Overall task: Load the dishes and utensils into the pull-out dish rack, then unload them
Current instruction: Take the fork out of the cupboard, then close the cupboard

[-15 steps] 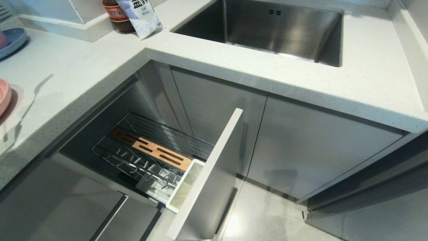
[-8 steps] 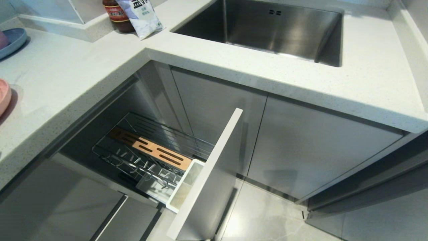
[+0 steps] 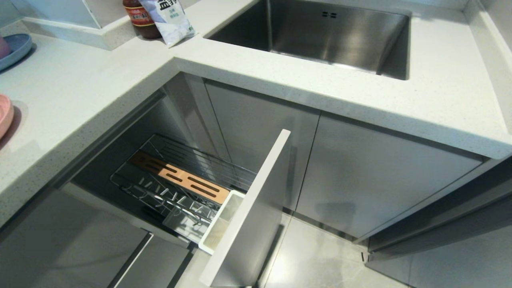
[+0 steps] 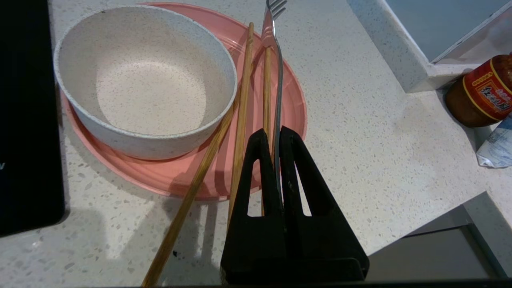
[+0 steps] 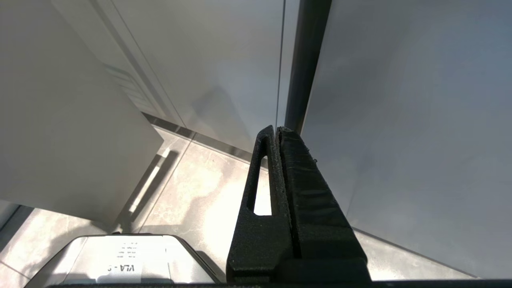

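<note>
Head looks down on counter (image 3: 80, 92) — left wrist close above it; right wrist faces cabinets (image 5: 400, 120).

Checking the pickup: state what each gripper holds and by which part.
Left gripper is shut on the fork, gripping its handle end. Right gripper holds nothing.

Sink (image 3: 340, 36): we see brushed metal.
Countertop (image 3: 80, 92): we see speckled stone, smooth.
Chopsticks (image 4: 242, 104): we see light wood.
Fork (image 4: 278, 80): we see shiny metal.
Bowl (image 4: 146, 80): we see matt, speckled.
Rack strip (image 3: 180, 179): we see wood.
</note>
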Robot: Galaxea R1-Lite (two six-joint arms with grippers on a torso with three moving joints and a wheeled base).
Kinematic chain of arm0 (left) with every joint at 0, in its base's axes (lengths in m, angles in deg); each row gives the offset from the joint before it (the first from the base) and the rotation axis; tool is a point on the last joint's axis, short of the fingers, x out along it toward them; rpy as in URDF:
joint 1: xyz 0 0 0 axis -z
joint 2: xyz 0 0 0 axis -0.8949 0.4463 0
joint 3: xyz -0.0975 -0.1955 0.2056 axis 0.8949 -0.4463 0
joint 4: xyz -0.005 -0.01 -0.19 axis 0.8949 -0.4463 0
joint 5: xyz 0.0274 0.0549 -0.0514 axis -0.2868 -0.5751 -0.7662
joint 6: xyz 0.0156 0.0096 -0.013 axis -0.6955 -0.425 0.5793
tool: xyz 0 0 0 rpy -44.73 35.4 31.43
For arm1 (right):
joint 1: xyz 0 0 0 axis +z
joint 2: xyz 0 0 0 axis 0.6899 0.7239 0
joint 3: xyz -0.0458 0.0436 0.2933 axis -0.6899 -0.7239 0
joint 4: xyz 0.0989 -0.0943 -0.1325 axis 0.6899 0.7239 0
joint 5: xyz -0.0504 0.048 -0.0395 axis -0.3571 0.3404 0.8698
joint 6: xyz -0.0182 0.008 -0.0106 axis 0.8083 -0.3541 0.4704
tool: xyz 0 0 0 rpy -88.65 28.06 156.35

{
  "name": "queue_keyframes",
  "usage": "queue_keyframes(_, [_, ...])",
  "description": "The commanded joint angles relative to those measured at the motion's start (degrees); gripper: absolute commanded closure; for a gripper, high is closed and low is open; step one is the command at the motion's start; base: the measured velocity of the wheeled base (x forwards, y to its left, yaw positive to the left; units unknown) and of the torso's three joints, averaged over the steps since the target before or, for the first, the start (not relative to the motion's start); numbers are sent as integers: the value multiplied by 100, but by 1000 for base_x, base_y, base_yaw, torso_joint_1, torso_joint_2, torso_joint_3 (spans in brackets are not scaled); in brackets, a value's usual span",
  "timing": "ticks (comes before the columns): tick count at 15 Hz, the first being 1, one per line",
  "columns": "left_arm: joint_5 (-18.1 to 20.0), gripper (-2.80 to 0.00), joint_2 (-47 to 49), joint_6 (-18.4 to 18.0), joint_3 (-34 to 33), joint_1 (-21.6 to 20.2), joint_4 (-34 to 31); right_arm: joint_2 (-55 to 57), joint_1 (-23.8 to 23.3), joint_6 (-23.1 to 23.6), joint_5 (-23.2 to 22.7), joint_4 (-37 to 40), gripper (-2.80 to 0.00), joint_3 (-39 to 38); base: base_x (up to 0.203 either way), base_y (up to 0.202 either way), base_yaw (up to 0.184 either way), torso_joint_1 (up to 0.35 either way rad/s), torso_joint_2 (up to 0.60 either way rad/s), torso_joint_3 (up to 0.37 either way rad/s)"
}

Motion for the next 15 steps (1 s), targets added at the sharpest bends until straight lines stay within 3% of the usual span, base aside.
queue_keyframes(1, [-6, 0, 36, 22, -274, -6, 333, -13, 0, -7, 0, -2, 0, -9, 0, 0, 0, 0, 0, 0])
queue_keyframes(4, [-6, 0, 129, 31, -512, -6, 735, -13, 0, -4, 0, -2, 0, -8, 0, 0, 0, 0, 0, 0])
queue_keyframes(15, [2, 0, 287, 282, -654, -6, 732, -13, 0, -1, 0, -2, 0, 0, 0, 0, 0, 0, 0, 0])
